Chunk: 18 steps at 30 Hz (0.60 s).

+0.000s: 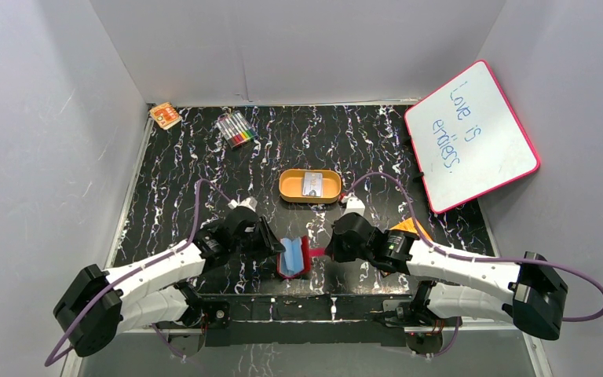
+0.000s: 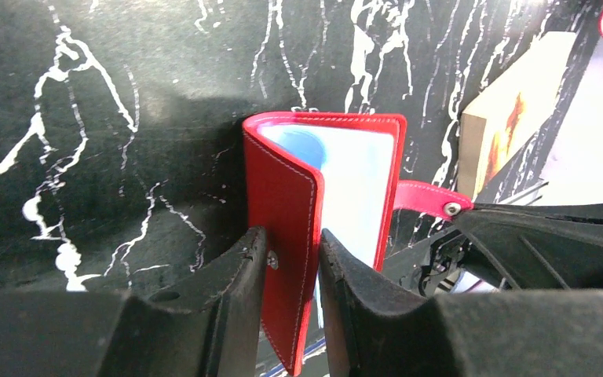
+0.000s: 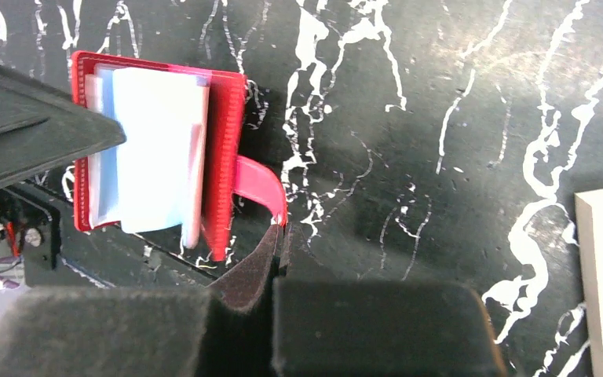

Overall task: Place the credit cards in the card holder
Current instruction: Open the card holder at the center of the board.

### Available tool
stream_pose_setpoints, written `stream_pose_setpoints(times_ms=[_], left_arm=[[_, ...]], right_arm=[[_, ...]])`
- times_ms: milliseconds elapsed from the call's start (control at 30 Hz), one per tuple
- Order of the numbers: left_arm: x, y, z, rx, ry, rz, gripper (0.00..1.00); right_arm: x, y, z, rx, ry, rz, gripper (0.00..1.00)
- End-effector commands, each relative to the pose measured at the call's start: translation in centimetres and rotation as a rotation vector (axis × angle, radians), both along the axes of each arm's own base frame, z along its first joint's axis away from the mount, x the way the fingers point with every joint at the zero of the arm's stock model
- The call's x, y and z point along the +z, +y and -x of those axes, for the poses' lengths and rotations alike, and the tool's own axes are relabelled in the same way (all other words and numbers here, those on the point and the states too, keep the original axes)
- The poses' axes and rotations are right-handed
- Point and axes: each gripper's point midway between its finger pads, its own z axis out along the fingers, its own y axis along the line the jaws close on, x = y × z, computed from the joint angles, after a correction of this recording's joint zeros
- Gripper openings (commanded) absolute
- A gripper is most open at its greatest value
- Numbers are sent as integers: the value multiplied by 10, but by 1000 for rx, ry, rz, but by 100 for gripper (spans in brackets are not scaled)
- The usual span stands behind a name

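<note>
Opening step: left gripper stands part open around red leather card holder's cover; right gripper pinches its tab; next, probably fetch pale cards, twelve o'clock.

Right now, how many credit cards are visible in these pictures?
1: a credit card lies in the orange tin beyond the card holder. Others may be stacked under it or hidden in the holder's pockets.

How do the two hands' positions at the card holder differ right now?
Left hand stands part open around one red cover of the card holder, jaws parted wider than its thickness; right hand is fully shut, pinching only the closing tab. Only the right hand grips the open holder.
</note>
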Motion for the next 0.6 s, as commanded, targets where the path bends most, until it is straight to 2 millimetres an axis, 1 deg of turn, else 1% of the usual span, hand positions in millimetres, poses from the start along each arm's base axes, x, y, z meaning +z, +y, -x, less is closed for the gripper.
stream_pose_setpoints(times_ms=[0,67,100,133,167,200,267,333,400,567], left_arm=[[-15,20,11,23,28,-71,29],[-16,22,13,25,32,-73,30],[-17,23,13,25,34,-73,31],[-18,23,14,24,36,-74,31],[-18,23,14,24,37,-70,32],[-18,22,14,23,40,-68,32],[-17,21,14,19,38,-64,32],[-15,19,13,16,34,-59,33],[-12,17,12,12,26,-50,33],[-2,12,8,2,6,-30,31]], right_arm=[[-14,-21,-2,-93,20,74,0],[-24,-27,2,-97,48,114,0],[-27,-28,4,-94,61,126,2],[-29,-29,5,-93,70,137,10],[-30,-31,6,-93,74,144,23],[-30,-32,7,-92,75,148,32],[-25,-34,7,-92,68,143,48],[-16,-35,5,-86,45,141,57],[-2,-33,3,-54,10,125,62],[44,-18,-2,37,-81,51,64]])
